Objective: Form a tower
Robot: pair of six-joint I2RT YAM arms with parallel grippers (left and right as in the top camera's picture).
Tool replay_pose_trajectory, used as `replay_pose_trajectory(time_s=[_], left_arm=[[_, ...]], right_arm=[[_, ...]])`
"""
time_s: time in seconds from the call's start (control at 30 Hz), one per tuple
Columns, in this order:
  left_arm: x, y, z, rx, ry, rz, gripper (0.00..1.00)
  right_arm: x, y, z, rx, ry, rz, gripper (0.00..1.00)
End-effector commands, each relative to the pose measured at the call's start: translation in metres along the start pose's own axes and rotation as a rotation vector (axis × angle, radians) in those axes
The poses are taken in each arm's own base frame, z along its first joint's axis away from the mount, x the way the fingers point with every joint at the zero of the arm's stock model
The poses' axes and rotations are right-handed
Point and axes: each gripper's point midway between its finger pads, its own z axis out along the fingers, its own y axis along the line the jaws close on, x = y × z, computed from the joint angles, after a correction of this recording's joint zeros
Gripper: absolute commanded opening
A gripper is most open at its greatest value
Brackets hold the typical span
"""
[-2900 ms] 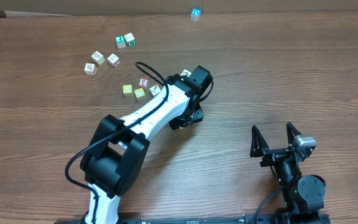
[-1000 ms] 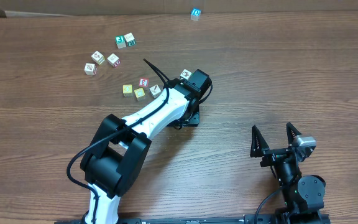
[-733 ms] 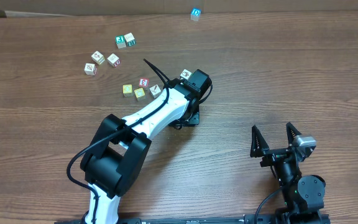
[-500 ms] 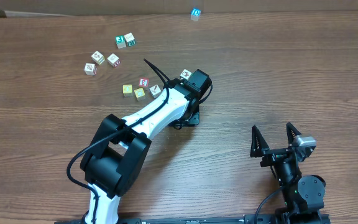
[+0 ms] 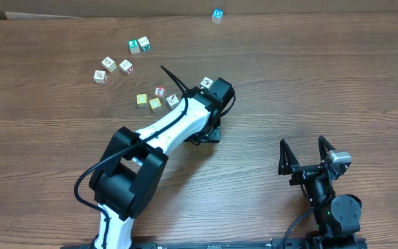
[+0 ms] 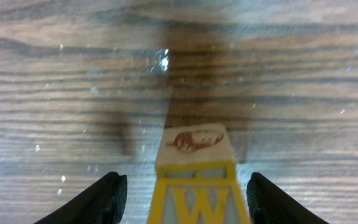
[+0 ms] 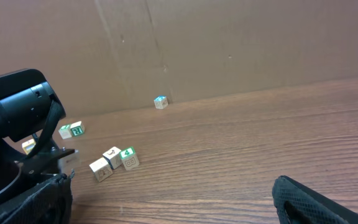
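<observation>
Round W cube (image 6: 199, 198): L tool (image 6: 187, 191), half-spread

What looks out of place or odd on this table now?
One blue cube lies alone at the far edge of the table, beside the cardboard wall, well apart from the other cubes, which lie scattered nearer the left arm. Nothing looks spilled or damaged.

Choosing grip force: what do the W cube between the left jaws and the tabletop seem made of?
W cube: probably wood, pale matte face with printed lion, yellow painted border. Tabletop: brown wood grain with a faint sheen, maybe laminate.
</observation>
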Motion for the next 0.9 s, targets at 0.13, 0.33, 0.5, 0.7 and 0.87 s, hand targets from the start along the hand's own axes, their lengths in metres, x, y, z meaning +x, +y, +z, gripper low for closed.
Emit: replay_pose_trajectory(time_s=[0.13,0.33,0.5,0.7,0.87], left_arm=[[-0.0127,-0.0096,-0.0191,0.058,-0.025,0.014,0.57],[-0.0129,-0.0097,-0.0191,0.058,-0.025,0.014,0.48],[-0.0127,-0.0096,-0.0191,0.058,-0.025,0.014,0.44],[-0.0130,-0.0097,-0.0191,0.058,-0.026,0.014,0.40],[-0.0130,-0.0097,-0.0191,0.058,-0.026,0.014,0.40]], right_arm=[[0.0007,-0.0008,0.0000,0.000,-0.008,0.005,1.00],[0.0007,-0.0008,0.0000,0.000,-0.008,0.005,1.00],[0.0007,-0.0008,0.0000,0.000,-0.008,0.005,1.00],[0.0007,-0.0008,0.0000,0.000,-0.008,0.005,1.00],[0.0007,-0.0008,0.0000,0.000,-0.008,0.005,1.00]])
